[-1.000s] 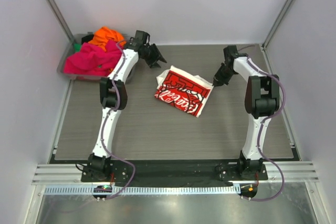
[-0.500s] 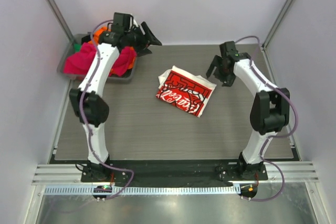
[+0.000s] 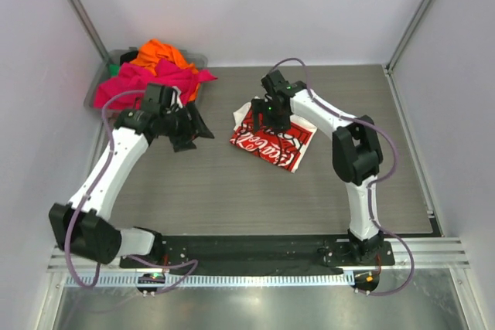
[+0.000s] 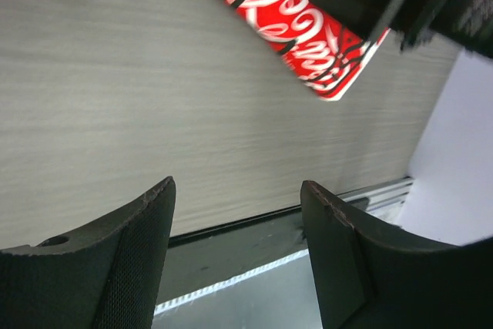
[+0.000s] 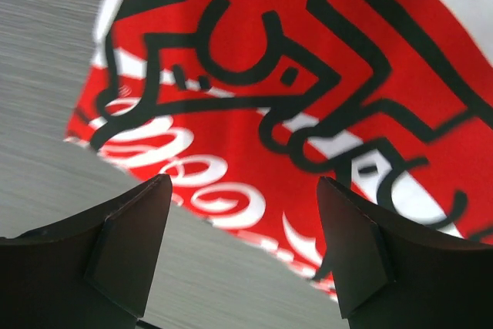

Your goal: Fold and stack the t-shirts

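A folded cream-white t-shirt (image 3: 272, 148) with a large red-and-white print lies in the middle of the table. My right gripper (image 3: 271, 119) hovers directly over its back part, jaws open; in the right wrist view (image 5: 243, 182) only the red print (image 5: 308, 75) and table show between the fingers. To the left of the shirt, my left gripper (image 3: 203, 131) hangs open above bare table with nothing in it. The left wrist view (image 4: 239, 186) shows the shirt (image 4: 300, 17) ahead at the top. A hot pink t-shirt (image 3: 131, 88) and an orange one (image 3: 159, 55) lie heaped in the bin.
The grey plastic bin (image 3: 98, 92) stands at the back left corner, against the left wall. White walls close in the table on three sides. A metal rail (image 3: 255, 256) runs along the near edge by the arm bases.
My left arm has swung from over the bin out above the table left of the shirt. My right gripper let go at the shirt's right edge, opened and moved left over the shirt.
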Action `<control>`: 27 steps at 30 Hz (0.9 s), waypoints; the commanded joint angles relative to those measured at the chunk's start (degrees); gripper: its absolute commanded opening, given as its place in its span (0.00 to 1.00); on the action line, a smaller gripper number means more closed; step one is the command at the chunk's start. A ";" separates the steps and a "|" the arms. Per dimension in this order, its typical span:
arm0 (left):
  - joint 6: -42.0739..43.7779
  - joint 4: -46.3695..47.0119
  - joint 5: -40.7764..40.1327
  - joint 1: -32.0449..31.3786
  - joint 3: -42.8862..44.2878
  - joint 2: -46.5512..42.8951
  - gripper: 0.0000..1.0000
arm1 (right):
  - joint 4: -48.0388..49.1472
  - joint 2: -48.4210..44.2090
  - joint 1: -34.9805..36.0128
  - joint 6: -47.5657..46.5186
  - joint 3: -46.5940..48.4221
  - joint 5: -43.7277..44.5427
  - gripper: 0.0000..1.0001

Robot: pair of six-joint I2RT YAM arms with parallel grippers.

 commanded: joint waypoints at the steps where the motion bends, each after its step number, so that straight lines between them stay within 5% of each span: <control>1: 1.74 -1.61 -3.73 -0.01 -4.70 -8.44 0.67 | -1.22 4.56 -0.41 -3.40 5.46 -2.74 0.82; 11: 5.87 -9.00 -9.98 -0.01 -10.70 -19.26 0.68 | -1.22 20.56 -4.79 3.52 15.83 2.95 0.83; 19: 8.94 -8.48 -11.91 -0.01 -16.50 -23.57 0.68 | 6.77 25.23 -20.25 22.68 15.22 5.43 0.83; 27: 11.93 -7.08 -16.83 -0.01 -19.58 -26.55 0.66 | 8.89 27.50 -30.62 28.76 22.06 13.42 0.84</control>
